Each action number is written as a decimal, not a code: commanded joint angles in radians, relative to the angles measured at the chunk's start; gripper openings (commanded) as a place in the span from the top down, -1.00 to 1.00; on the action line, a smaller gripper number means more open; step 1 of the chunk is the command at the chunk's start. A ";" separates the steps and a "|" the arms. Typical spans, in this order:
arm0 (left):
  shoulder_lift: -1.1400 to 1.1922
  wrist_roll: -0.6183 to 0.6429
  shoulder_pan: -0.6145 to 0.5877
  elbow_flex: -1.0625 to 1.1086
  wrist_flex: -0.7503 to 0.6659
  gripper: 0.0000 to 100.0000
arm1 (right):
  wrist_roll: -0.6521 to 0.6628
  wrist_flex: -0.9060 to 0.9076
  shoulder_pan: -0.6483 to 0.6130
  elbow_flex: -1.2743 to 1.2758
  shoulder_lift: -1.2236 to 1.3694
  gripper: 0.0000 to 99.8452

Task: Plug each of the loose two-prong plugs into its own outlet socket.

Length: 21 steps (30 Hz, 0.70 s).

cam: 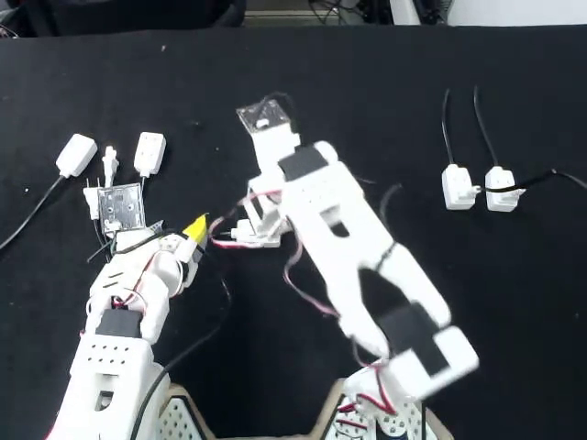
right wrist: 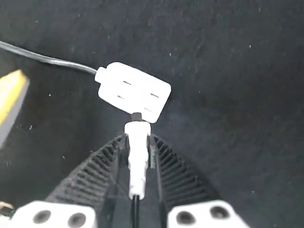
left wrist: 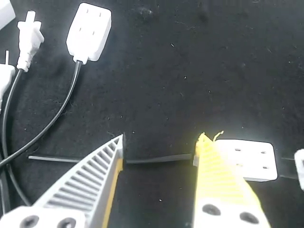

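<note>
My right gripper is shut on a white two-prong plug. The plug's prongs point at the near edge of a white outlet socket lying flat on the black table, with a gap still between them. In the high view this socket lies at the table's middle, under the right arm. My left gripper stands open astride that socket's black cord, its yellow finger partly covering the socket. Another loose plug and a second socket lie farther off.
At the far left lie two white sockets with a plug between them, cords trailing toward the left arm. Two more white corded pieces sit at the right. The table is black cloth.
</note>
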 commanded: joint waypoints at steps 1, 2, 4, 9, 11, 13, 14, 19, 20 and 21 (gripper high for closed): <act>-0.012 -0.005 0.001 -0.010 -0.015 0.51 | -0.043 0.106 0.020 -0.203 0.085 0.98; -0.012 -0.005 0.001 -0.010 -0.015 0.51 | -0.041 0.135 0.020 -0.246 0.114 0.98; -0.012 -0.005 0.001 -0.010 -0.015 0.51 | -0.041 0.187 0.020 -0.328 0.165 0.98; -0.012 -0.005 0.001 -0.010 -0.014 0.51 | -0.041 0.279 0.052 -0.489 0.280 0.98; -0.012 -0.005 0.001 -0.010 -0.014 0.51 | -0.043 0.301 0.071 -0.530 0.325 0.98; -0.012 -0.005 0.001 -0.010 -0.014 0.51 | -0.043 0.315 0.084 -0.556 0.363 0.98; -0.012 -0.005 0.001 -0.010 -0.014 0.51 | -0.043 0.319 0.086 -0.562 0.380 0.98; -0.012 -0.005 0.001 -0.010 -0.014 0.51 | -0.043 0.327 0.078 -0.568 0.426 0.98; -0.012 -0.005 0.001 -0.010 -0.014 0.51 | -0.043 0.325 0.078 -0.568 0.426 0.98; -0.012 -0.005 0.001 -0.010 -0.014 0.51 | -0.043 0.325 0.078 -0.568 0.426 0.98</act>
